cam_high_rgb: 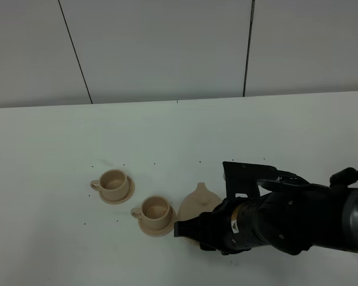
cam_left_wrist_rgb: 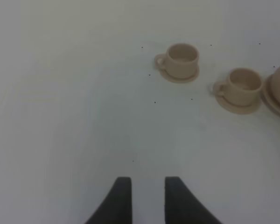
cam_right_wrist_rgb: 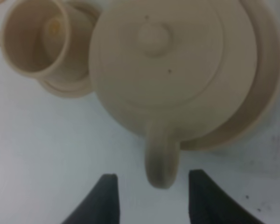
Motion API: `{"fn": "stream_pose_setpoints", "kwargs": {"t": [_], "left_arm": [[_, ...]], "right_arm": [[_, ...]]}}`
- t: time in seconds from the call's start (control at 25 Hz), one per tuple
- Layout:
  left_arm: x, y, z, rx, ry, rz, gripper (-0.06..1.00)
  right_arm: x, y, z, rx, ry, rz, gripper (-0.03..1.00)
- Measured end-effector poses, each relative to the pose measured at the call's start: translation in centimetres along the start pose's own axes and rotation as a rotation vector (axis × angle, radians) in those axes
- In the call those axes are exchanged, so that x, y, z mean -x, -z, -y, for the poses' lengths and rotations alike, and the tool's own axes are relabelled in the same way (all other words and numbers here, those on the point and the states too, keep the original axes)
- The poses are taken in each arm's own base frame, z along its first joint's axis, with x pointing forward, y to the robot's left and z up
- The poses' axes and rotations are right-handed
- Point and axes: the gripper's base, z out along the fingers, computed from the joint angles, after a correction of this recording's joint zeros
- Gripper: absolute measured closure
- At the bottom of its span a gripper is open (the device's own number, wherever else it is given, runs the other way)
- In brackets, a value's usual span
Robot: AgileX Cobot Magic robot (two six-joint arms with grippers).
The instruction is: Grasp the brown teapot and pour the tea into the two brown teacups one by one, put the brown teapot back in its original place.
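The brown teapot (cam_right_wrist_rgb: pixel 158 65) stands lid-on upon its wide saucer (cam_right_wrist_rgb: pixel 263 93), the original place. My right gripper (cam_right_wrist_rgb: pixel 152 176) is open, with one fingertip on each side of the teapot's loop handle (cam_right_wrist_rgb: pixel 162 158) and not touching it. From the high camera, the right arm covers much of the teapot (cam_high_rgb: pixel 200 199), and the right gripper (cam_high_rgb: pixel 185 228) sits low at its near side. The two brown teacups (cam_high_rgb: pixel 113 183) (cam_high_rgb: pixel 154 211) stand on small saucers to its left. My left gripper (cam_left_wrist_rgb: pixel 148 196) hovers open over bare table, far from the teacups (cam_left_wrist_rgb: pixel 181 59) (cam_left_wrist_rgb: pixel 241 87).
The white table (cam_high_rgb: pixel 179 137) runs to a grey panelled wall (cam_high_rgb: pixel 167 47) at the back. Small dark specks dot the tabletop around the cups. The nearer cup (cam_right_wrist_rgb: pixel 35 39) stands close beside the teapot's saucer.
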Motion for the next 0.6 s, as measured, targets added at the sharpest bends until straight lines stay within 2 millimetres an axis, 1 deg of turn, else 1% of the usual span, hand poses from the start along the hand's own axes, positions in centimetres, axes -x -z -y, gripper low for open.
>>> {"fn": "stream_pose_setpoints", "kwargs": {"t": [0.36, 0.6], "left_arm": [[0.0, 0.0, 0.0, 0.0, 0.0, 0.0, 0.7], [0.0, 0.0, 0.0, 0.0, 0.0, 0.0, 0.7]], "right_arm": [[-0.2, -1.0, 0.2, -0.001, 0.014, 0.002, 0.62], [-0.2, -1.2, 0.2, -0.007, 0.028, 0.0, 0.62]]}}
